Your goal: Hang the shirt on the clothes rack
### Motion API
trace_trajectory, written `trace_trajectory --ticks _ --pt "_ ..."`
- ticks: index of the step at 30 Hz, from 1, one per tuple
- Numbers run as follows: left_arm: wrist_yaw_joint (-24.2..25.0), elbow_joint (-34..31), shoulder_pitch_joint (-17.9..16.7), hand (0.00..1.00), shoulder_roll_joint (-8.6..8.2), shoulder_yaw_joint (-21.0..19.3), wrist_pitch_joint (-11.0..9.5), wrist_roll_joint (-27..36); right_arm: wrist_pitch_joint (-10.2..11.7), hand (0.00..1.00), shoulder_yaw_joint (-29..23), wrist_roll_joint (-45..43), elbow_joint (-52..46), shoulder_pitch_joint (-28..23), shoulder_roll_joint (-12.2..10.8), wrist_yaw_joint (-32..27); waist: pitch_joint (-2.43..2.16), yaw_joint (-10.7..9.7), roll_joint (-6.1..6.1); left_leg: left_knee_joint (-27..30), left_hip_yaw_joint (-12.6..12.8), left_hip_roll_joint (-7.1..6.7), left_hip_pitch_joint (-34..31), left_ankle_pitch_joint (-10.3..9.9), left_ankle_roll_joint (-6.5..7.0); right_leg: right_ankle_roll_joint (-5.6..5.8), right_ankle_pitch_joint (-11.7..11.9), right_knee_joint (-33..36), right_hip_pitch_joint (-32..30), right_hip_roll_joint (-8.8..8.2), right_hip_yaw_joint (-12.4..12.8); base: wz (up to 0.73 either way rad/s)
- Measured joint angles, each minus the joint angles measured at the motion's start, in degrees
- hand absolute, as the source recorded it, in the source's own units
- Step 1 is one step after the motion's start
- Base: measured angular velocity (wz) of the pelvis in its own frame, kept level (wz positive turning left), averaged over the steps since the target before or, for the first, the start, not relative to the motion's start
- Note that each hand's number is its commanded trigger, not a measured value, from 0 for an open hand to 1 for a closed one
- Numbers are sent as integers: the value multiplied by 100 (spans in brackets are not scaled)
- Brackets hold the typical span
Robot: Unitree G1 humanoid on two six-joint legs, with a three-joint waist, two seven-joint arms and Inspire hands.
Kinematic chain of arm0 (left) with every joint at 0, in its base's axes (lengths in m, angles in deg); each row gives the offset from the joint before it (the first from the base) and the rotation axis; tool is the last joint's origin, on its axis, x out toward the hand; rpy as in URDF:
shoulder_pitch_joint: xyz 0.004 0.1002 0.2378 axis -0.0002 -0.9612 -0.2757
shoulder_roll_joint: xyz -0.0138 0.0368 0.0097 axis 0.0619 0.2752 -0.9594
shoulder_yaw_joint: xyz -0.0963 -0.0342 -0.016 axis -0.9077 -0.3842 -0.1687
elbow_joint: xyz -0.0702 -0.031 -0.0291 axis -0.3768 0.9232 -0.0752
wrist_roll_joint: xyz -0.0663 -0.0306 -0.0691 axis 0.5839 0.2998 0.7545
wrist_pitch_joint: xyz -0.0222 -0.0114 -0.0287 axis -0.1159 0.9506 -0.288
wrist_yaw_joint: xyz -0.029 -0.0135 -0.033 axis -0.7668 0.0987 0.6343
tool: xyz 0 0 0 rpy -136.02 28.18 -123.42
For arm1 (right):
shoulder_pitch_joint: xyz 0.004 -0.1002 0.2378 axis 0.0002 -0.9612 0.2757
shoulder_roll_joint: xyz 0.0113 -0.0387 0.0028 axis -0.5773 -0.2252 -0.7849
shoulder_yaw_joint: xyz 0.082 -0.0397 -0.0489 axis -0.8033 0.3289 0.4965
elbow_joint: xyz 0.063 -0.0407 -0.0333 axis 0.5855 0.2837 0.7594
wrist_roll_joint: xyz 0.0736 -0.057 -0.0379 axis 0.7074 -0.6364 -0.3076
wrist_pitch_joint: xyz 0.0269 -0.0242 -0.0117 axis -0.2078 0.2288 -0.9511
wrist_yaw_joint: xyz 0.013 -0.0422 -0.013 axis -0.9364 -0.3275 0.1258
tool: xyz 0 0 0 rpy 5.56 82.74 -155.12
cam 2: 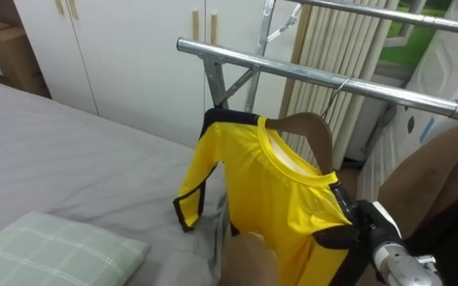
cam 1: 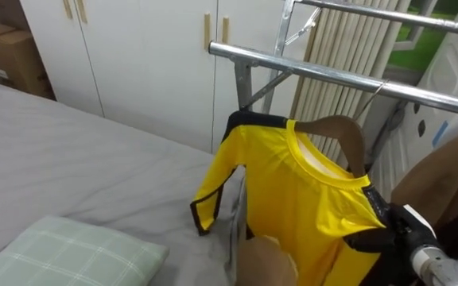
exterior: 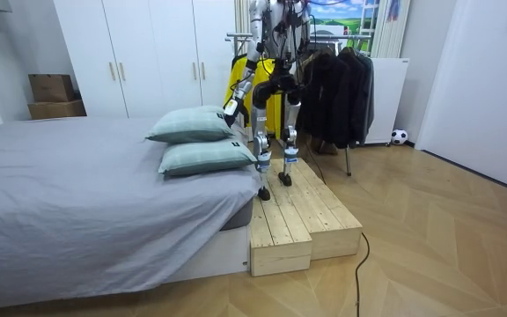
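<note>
yellow shirt (cam 1: 293, 199) on brown hanger (cam 1: 344, 129), hook over metal rail (cam 1: 332, 76), beside bed (cam 1: 70, 159). right robot hand (cam 1: 409, 226) at shirt's shoulder, low right; clamped. left robot hand (exterior: 230, 110) hangs near pillows (exterior: 192, 141); state cannot tell.

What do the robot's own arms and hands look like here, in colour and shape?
The right hand is black, with a small white tag at its back. Behind it the wrist is a shiny silver cylinder. In the room view the left hand looks dark, on a slim pale grey forearm; finer detail is too small to tell.
</note>
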Motion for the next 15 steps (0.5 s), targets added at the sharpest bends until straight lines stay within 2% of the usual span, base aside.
trace_trajectory --ticks 7,14,15 --pt "-1 -48 -127 0 -1 -2 -21 0 180 100 -14 -8 113 -65 -5 -3 8 -60 13 -77 -15 3 97 0 -1 27 -16 -98 122 8 -31 2" --pt "-2 -49 -163 0 -1 5 -73 0 195 99 -14 -5 115 -72 -23 -90 14 -96 27 -79 -38 3 101 -2 -1 39 -23 -104 138 8 -42 1" --pt "-2 -48 -163 0 -1 5 -76 0 197 73 -14 -5 115 -73 -23 -94 14 -96 29 -79 -43 3 101 -2 -2 39 -23 -104 138 8 -44 0"
